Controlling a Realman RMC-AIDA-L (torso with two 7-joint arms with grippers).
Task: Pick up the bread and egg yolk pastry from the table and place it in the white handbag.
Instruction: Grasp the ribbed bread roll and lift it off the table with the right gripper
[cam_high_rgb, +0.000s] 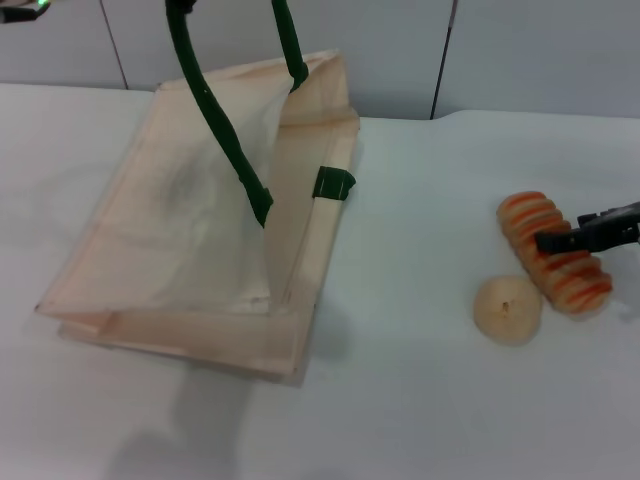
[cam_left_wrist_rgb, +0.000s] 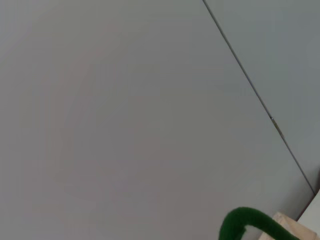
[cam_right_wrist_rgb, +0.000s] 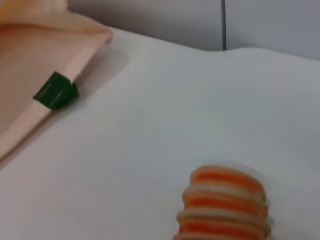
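The bread (cam_high_rgb: 553, 250), a ridged loaf with orange and cream stripes, lies on the white table at the right; its end fills the near part of the right wrist view (cam_right_wrist_rgb: 225, 207). Just in front of it sits the egg yolk pastry (cam_high_rgb: 507, 309), a pale round ball. My right gripper (cam_high_rgb: 563, 230) reaches in from the right edge, its two dark fingers apart over the loaf's middle. The white handbag (cam_high_rgb: 190, 250) lies at the left with its mouth toward the pastries. Its green handles (cam_high_rgb: 215, 120) rise out of the top of the head view. My left gripper is out of view.
A green handle loop (cam_left_wrist_rgb: 245, 225) shows in the left wrist view against the grey wall. A green tab (cam_right_wrist_rgb: 56, 91) marks the bag's right edge. Bare white table (cam_high_rgb: 420, 200) lies between the bag and the pastries.
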